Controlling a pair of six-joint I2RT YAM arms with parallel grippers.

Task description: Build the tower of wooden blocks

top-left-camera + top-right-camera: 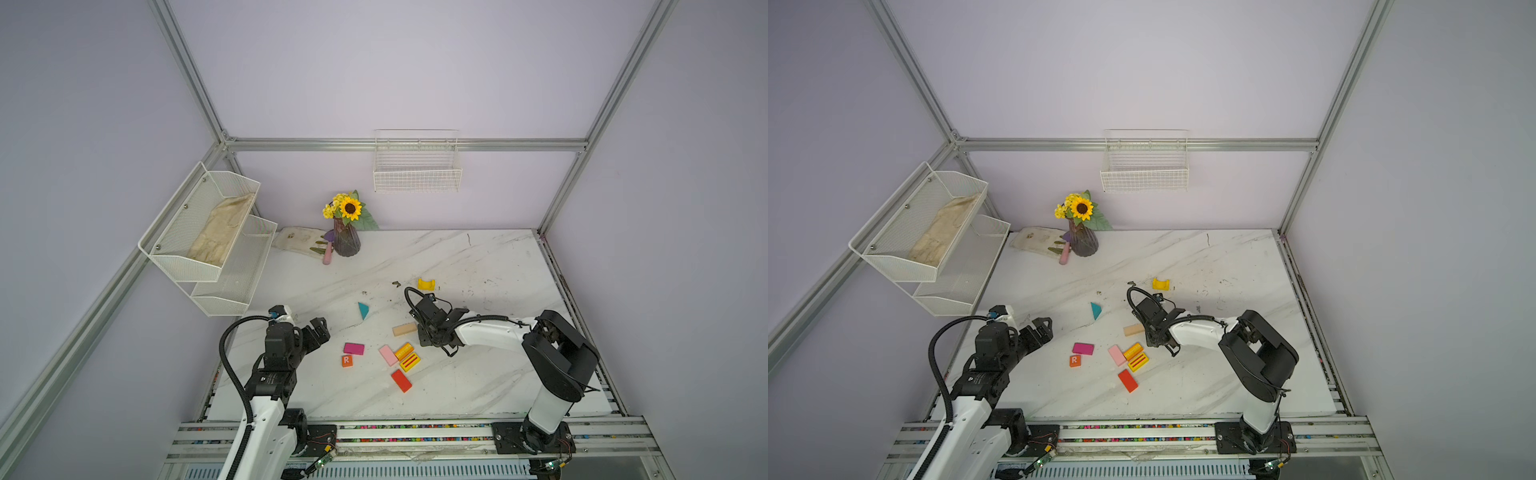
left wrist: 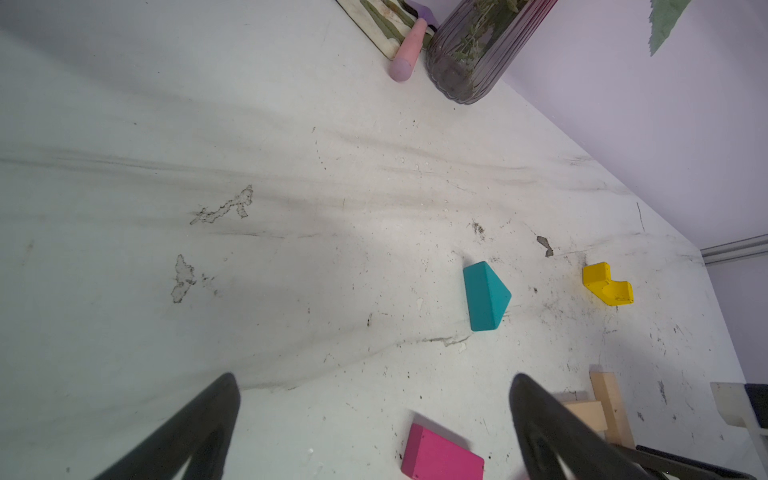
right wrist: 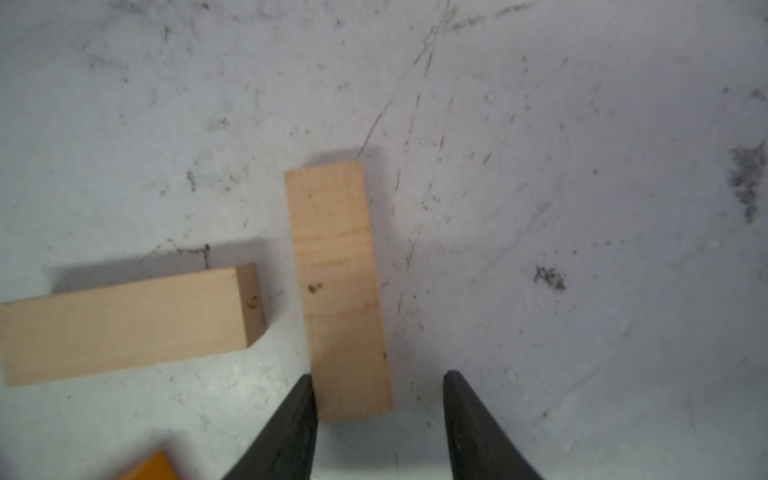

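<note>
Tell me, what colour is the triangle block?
The triangle is teal, clearest in the left wrist view.

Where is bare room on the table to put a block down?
Free: the wide patch between the vase and the teal triangle; the far right corner beyond the yellow arch block; the near strip before the red block. Crowded: around the pink block, yellow slabs and tan block.

Ten wood blocks (image 1: 353, 348), one vase (image 1: 346, 243)
</note>
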